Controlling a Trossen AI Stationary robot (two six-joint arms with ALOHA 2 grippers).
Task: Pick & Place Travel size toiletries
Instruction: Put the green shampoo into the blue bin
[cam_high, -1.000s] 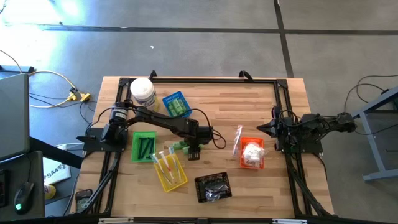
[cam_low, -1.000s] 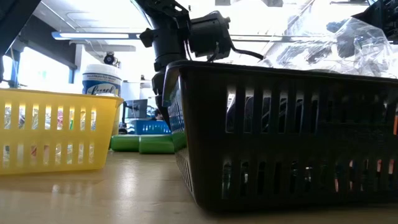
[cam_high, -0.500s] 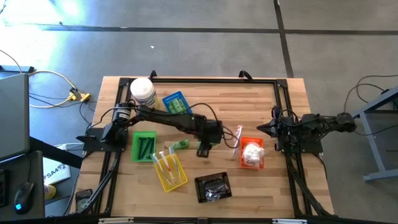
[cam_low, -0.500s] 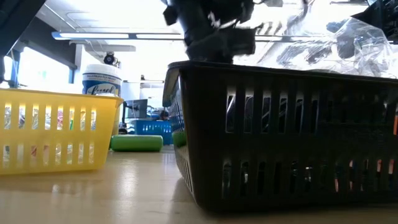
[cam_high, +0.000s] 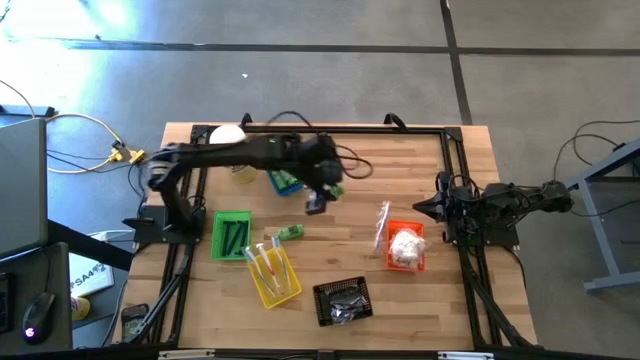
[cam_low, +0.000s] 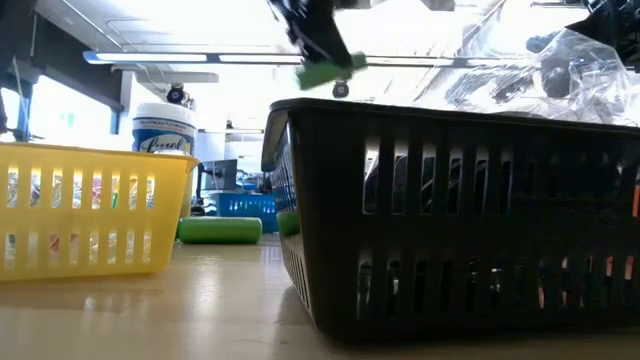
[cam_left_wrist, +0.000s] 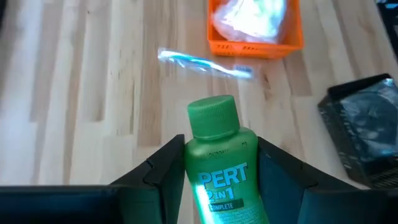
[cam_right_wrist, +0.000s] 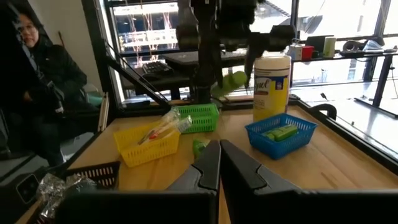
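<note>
- The wooden desk (cam_high: 400, 165) carried coloured baskets.
- Left gripper (cam_left_wrist: 214, 171) hung above bare wood beside the blue basket (cam_high: 283, 166), jaws clamping a green bottle (cam_left_wrist: 219, 163).
- Right gripper (cam_right_wrist: 219, 163) waited at the desk's right edge, jaws clenched empty.

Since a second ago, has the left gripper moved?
Yes. In the high view the left gripper, shut on a green bottle, has gone from beside the yellow basket up toward the blue basket at the table's far edge.

I count five slotted plastic baskets (cam_high: 279, 275), one white jar with yellow label (cam_right_wrist: 271, 87), one clear-wrapped stick (cam_left_wrist: 205, 63) on bare wood, two dark arms (cam_high: 240, 153).
</note>
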